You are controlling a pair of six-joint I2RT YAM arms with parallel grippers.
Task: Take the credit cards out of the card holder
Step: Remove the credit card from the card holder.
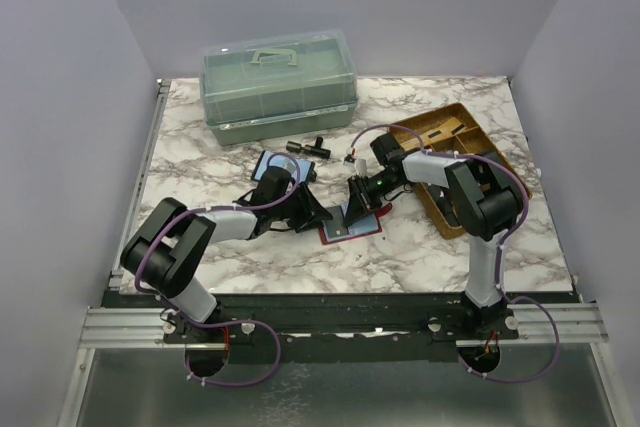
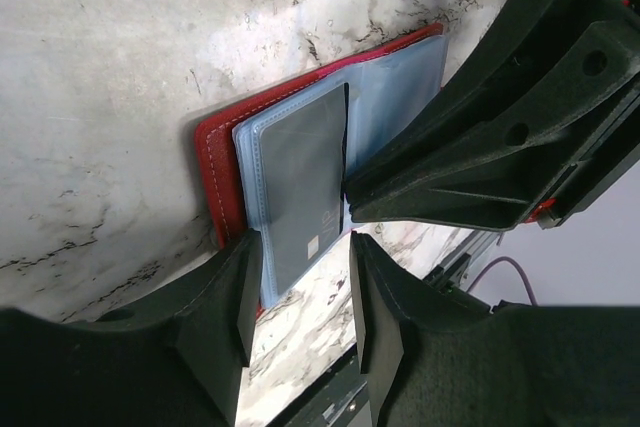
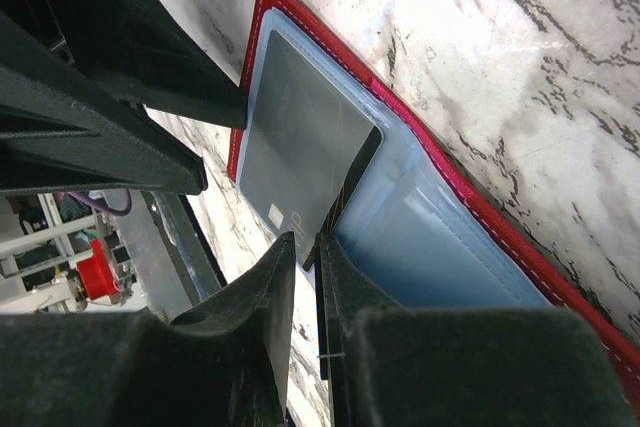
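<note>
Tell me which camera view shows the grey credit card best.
The right wrist view: the credit card lies large and close, with most of its face bare. The left wrist view shows it too, but smaller and more slanted. The top view shows only a small grey patch.

Top view. The card holder (image 1: 352,228) lies open at frame centre on the table (image 1: 300,257). The left gripper (image 1: 322,215) is at its left edge and the right gripper (image 1: 356,207) over its upper part. A credit card (image 2: 300,182) sits in one panel, its edge between the right gripper's fingers (image 3: 270,287). A folding case (image 1: 283,165) lies to the upper left, a lidded box (image 1: 278,87) behind it, and a tray (image 1: 455,122) at right.
</note>
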